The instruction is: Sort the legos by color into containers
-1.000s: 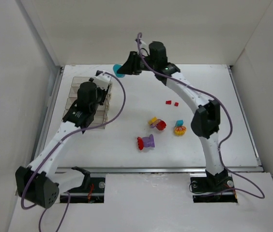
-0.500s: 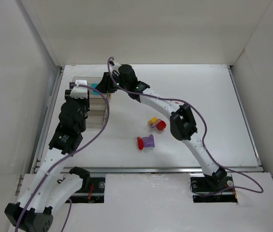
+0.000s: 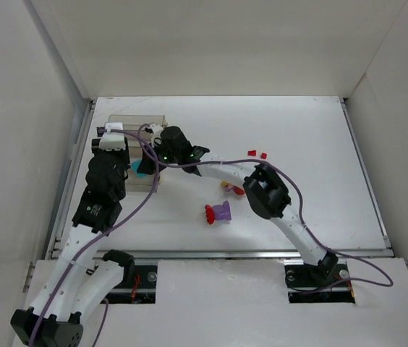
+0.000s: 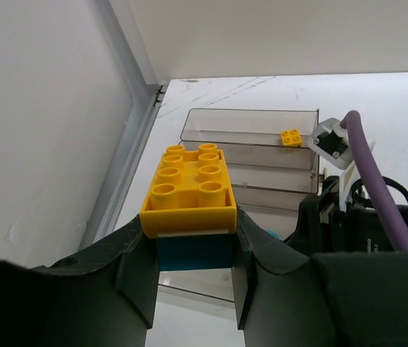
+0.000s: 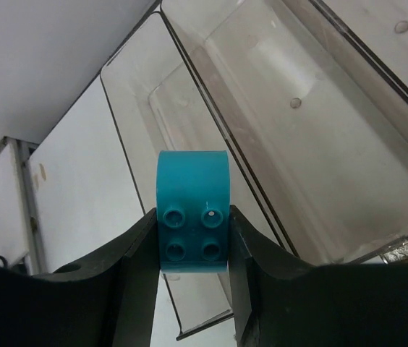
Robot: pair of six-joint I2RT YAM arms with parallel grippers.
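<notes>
My left gripper point(image 4: 193, 242) is shut on a two-brick clump, a yellow brick point(image 4: 189, 189) stacked on a blue brick point(image 4: 193, 251). In the top view it point(image 3: 111, 141) sits at the left edge of the clear bins point(image 3: 142, 121). My right gripper point(image 5: 193, 235) is shut on a cyan brick point(image 5: 192, 206) and holds it over the bins point(image 5: 320, 137). From above the right gripper point(image 3: 146, 163) reaches across the bin row, with the cyan brick point(image 3: 139, 168) showing. A small yellow brick point(image 4: 290, 137) lies in the far bin point(image 4: 247, 126).
On the table lie a red-and-purple clump point(image 3: 218, 212), a yellow-purple-red clump point(image 3: 233, 186) and two small red bricks point(image 3: 252, 152). The right arm's elbow point(image 3: 265, 191) hangs over the middle of the table. White walls enclose the table on the left, back and right.
The right arm has swung left and nearer, carrying the cyan brick from the far table to over the bins. The left arm has drawn back to the bins' left edge.
</notes>
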